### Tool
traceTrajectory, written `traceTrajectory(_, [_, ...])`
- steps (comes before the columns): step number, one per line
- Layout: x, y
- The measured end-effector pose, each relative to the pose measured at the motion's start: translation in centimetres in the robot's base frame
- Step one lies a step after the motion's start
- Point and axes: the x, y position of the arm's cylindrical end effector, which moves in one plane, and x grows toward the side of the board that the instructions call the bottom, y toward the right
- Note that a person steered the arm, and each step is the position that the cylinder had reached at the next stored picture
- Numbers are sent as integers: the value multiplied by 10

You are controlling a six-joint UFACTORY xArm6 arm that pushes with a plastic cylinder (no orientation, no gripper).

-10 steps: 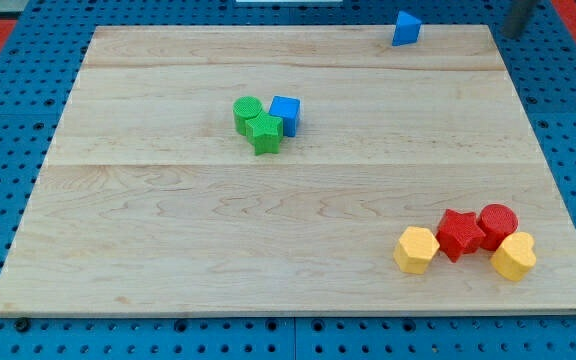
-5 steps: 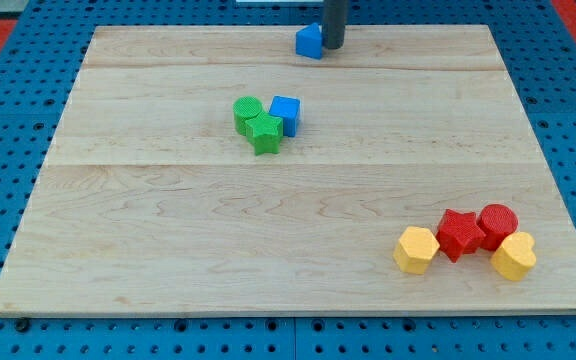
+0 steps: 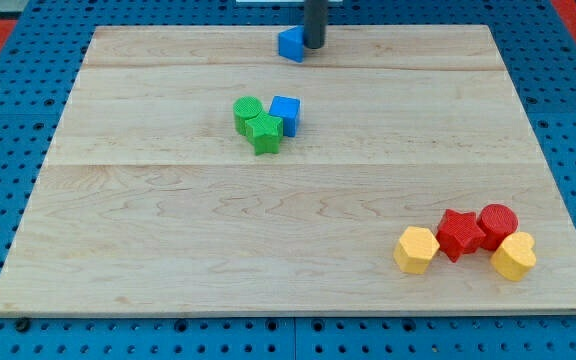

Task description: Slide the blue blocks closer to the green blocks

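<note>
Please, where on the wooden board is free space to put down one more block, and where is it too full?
Free: the view's whole left side and bottom-left, left of the yellow hexagon block; also the right side between the blue cube and the red star block. Crowded: the bottom-right cluster, the green blocks, and the top edge where my tip touches the blue block.

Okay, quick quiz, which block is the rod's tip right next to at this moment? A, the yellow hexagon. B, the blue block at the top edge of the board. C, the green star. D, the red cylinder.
B: my tip sits against the view's right side of the blue block near the view's top, far from the green, red and yellow blocks.
</note>
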Motion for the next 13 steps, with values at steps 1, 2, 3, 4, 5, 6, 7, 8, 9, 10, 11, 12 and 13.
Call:
traceTrajectory(1, [0,-15])
traceTrajectory(2, [0,-6])
traceTrajectory(3, [-18,-1])
traceTrajectory(4, [-32,-55])
traceTrajectory(5, [-21,-93])
traceTrajectory(6, [19,-56])
traceTrajectory(7, [-3,-58])
traceTrajectory(8, [-32,-80])
traceTrajectory(9, [8,-75])
traceTrajectory(10, [10,-36])
traceTrajectory(11, [-12,-26])
traceTrajectory(12, [-5,22])
traceTrajectory(13, [63,-11])
